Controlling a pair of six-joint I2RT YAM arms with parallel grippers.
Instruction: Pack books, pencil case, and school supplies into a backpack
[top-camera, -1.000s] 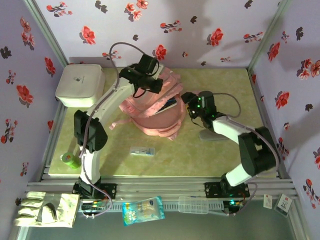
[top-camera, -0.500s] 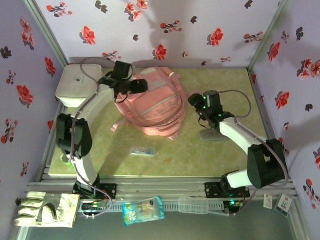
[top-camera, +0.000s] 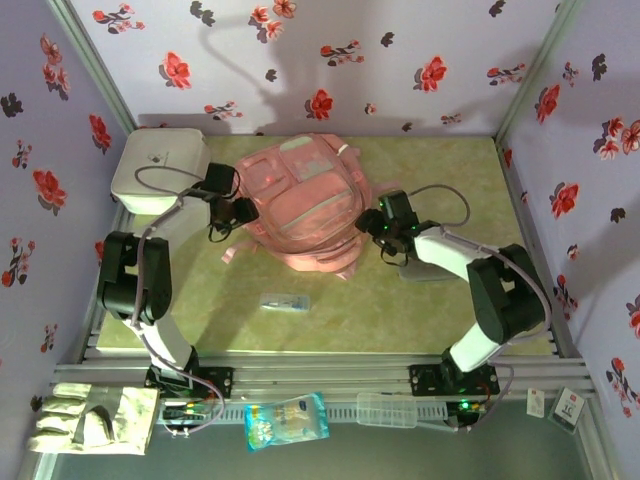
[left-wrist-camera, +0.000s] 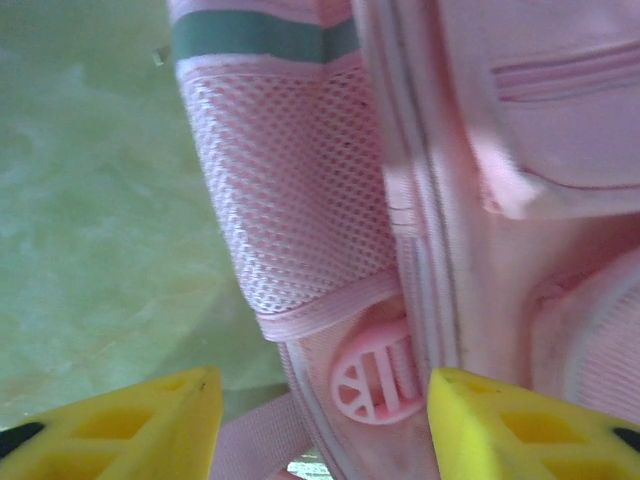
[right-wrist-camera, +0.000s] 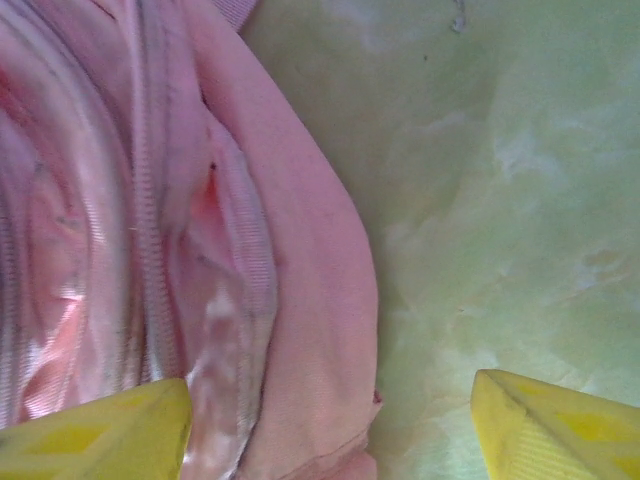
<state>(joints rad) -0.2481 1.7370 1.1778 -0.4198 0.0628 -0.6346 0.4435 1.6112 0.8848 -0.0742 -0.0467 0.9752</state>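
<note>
Grey-white fabric work glove (top-camera: 95, 418) lies on the near rail at the left, with a crinkled blue-white bag (top-camera: 287, 420) and a clear plastic box (top-camera: 388, 408) further right along that rail. On the mottled yellow-green table (top-camera: 330, 330), the small clear flat packet with pale blue contents (top-camera: 285, 301) lies alone, nearer than the large pink fabric backpack (top-camera: 305, 205). The flat grey oblong pencil case (top-camera: 430, 272) sits to the right, partly under the right arm. The right gripper (right-wrist-camera: 330, 400) has its yellow fingers spread wide over the backpack's right edge and bare table, holding nothing. The left gripper (left-wrist-camera: 320, 400) is likewise spread, its fingers either side of a round pink buckle (left-wrist-camera: 365, 385) below the mesh side pocket (left-wrist-camera: 300, 200). The backpack lies flat mid-table, front pockets up; a white rounded box (top-camera: 158, 170) stands at the far left corner
</note>
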